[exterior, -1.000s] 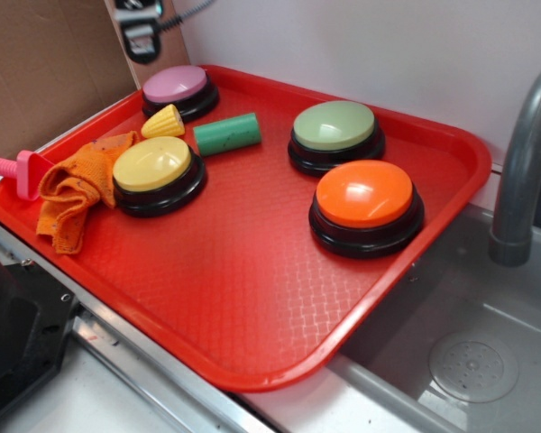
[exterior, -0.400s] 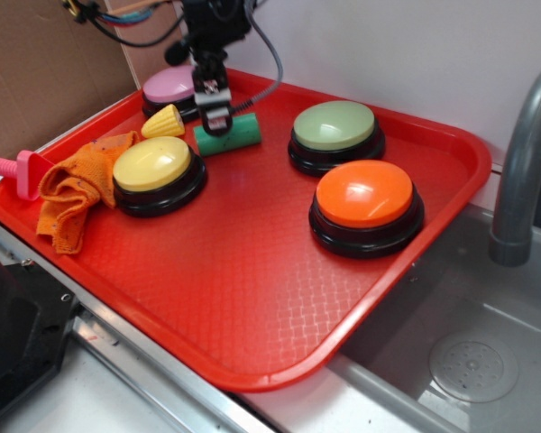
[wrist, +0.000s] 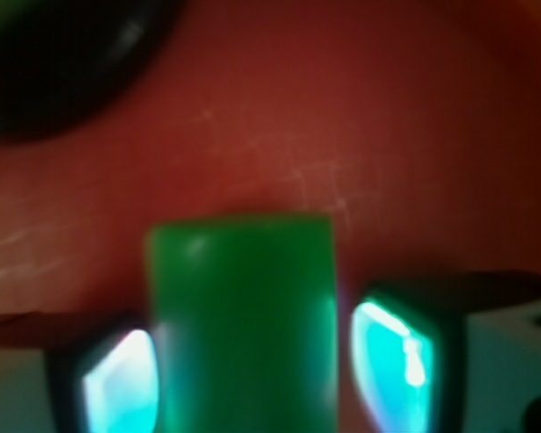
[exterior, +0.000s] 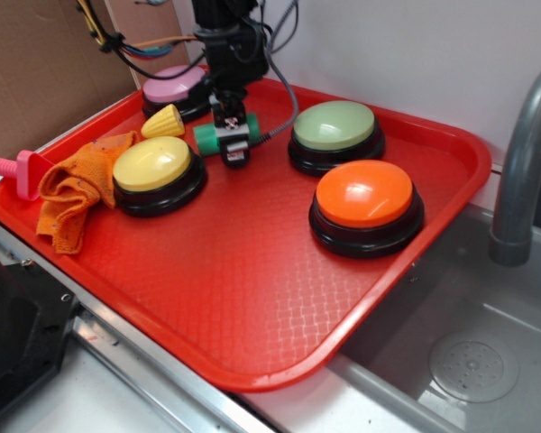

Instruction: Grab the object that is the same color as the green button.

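Observation:
The green cylinder (exterior: pixel 206 137) lies on the red tray (exterior: pixel 252 298) between the yellow button and the green button (exterior: pixel 334 124), which has a pale sage dome on a black base. My gripper (exterior: pixel 233 144) has come down over the cylinder's middle and hides most of it. In the wrist view the cylinder (wrist: pixel 243 307) fills the space between the two fingertips (wrist: pixel 398 361). A thin strip of tray shows beside the right finger, and the left finger sits close against the cylinder. The jaws stand open, one on each side of it.
A yellow button (exterior: pixel 153 164) and a yellow ridged cone (exterior: pixel 164 120) sit left of the cylinder. The pink button (exterior: pixel 174 86) is behind it and the orange button (exterior: pixel 364 194) to the right. An orange cloth (exterior: pixel 77 189) and a pink peg (exterior: pixel 18 171) lie at the tray's left. A sink with a faucet (exterior: pixel 523 162) is at right.
The arm came into view from the back and lowered over the green cylinder. The fingers now straddle it. The cylinder has stayed in place.

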Robot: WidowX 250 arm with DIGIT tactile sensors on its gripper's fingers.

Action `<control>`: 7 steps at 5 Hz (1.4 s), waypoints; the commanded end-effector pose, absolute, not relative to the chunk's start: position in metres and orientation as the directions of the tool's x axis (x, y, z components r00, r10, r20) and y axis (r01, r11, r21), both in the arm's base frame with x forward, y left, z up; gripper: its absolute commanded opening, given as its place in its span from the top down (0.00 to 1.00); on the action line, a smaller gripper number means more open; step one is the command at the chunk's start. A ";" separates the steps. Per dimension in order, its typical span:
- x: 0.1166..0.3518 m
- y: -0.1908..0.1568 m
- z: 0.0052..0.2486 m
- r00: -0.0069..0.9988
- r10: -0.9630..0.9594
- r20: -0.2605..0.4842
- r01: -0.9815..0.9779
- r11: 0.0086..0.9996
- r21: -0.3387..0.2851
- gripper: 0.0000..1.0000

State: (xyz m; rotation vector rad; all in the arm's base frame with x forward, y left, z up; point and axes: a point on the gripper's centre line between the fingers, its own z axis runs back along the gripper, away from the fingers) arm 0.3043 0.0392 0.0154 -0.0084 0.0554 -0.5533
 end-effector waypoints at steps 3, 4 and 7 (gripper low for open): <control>0.283 -0.001 0.113 0.921 -0.389 -0.022 0.386 0.919 -0.083 1.00; 0.270 -0.013 0.129 0.915 -0.403 0.013 0.402 0.909 -0.113 1.00; 0.222 -0.036 0.145 0.972 -0.234 0.016 0.235 0.964 -0.123 1.00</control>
